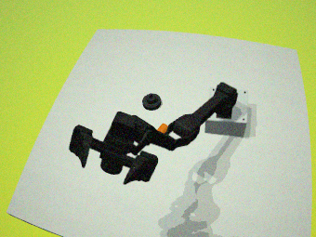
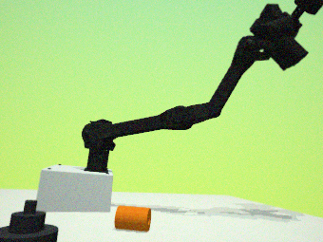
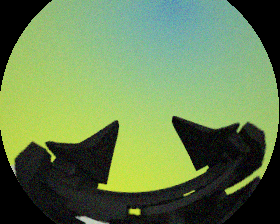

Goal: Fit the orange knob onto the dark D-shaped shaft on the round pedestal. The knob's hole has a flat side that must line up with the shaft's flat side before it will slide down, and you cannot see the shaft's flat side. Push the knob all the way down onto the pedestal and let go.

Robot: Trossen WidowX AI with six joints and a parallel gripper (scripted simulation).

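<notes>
The orange knob is a short cylinder lying on its side on the table, with one end facing right in the exterior view. In the top view the arm partly covers it. The dark round pedestal stands apart from the knob, stepped, with the dark shaft upright and bare on top. The shaft's flat side cannot be made out. My gripper is open and empty, raised high above the table, far from the knob and pedestal. The wrist view shows only background between the fingertips.
The white table carries the arm's pale base block, which stands behind the knob and pedestal in the exterior view. The arm stretches out from the base, over the knob in the top view. Its shadow lies on the table.
</notes>
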